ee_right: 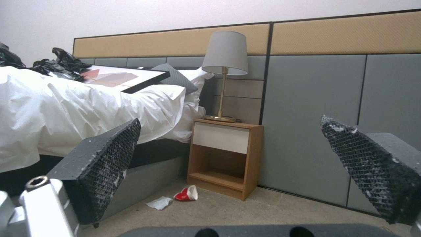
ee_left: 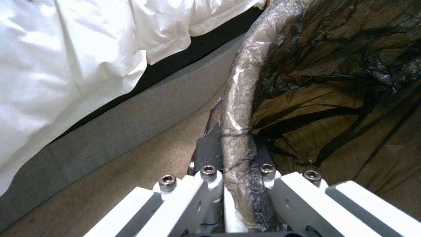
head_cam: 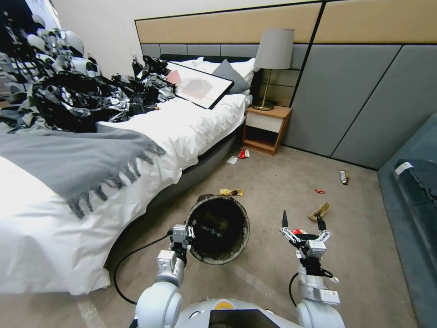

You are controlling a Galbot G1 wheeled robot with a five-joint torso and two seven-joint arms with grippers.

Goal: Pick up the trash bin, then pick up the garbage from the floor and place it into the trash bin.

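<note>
Bedroom floor scene, robot facing the bed (head_cam: 136, 150) and nightstand (head_cam: 266, 130). The left gripper (head_cam: 190, 233) has its fingers (ee_left: 210, 149) clenched on the rim of the bin (head_cam: 221, 230), one on each side of the bag-wrapped edge. The bin is held above the carpet (head_cam: 273, 273) just beside the bed base, tilted so its mouth faces the head camera, and its black liner (ee_left: 333, 85) is crumpled inside. The right gripper (head_cam: 301, 222) hangs to the right of the bin, apart from it, fingers (ee_right: 105, 164) spread wide and grasping nothing.

Garbage on the carpet:
- yellow wrapper (head_cam: 231, 192), just beyond the bin;
- red-and-white carton (head_cam: 244, 154) and white paper (head_cam: 232, 160), side by side in front of the nightstand, near the bed's corner;
- small red scrap (head_cam: 319, 191) and tan bag (head_cam: 319, 211), just beyond the right gripper;
- dark wrapper (head_cam: 344, 176), farther right, near the wall panels.

On the bed lie a grey throw (head_cam: 77, 161), a pile of black bags (head_cam: 91, 98) and a framed picture (head_cam: 198, 85). A lamp (head_cam: 272, 59) stands on the nightstand.
</note>
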